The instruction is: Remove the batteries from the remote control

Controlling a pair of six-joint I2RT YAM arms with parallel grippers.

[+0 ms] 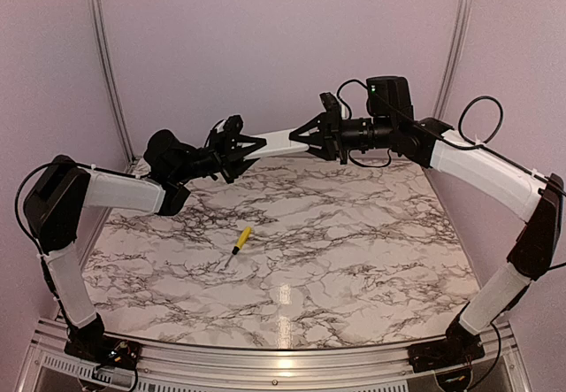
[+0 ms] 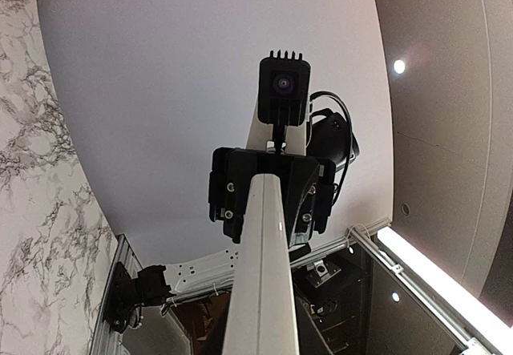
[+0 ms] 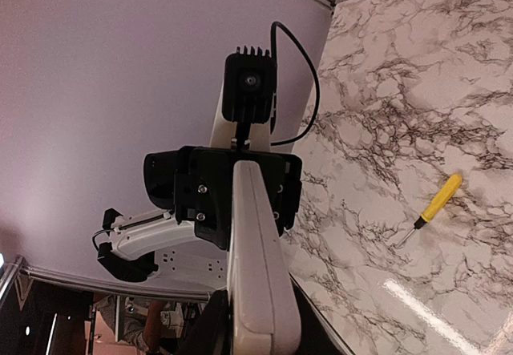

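Observation:
The remote control (image 1: pixel 281 142) is a slim white bar held in the air above the back of the table, spanning between both grippers. My left gripper (image 1: pixel 243 149) is shut on its left end and my right gripper (image 1: pixel 314 137) is part open around its right end. In the left wrist view the remote (image 2: pixel 268 275) runs away from the camera to the right gripper (image 2: pixel 272 187). In the right wrist view the remote (image 3: pixel 256 267) runs to the left gripper (image 3: pixel 224 187). No battery recess shows on the faces in view. The batteries are hidden.
A yellow-handled screwdriver (image 1: pixel 239 245) lies on the marble table (image 1: pixel 354 259) left of centre, below the held remote; it also shows in the right wrist view (image 3: pixel 435 203). Pink walls and metal frame posts (image 1: pixel 104 56) enclose the table.

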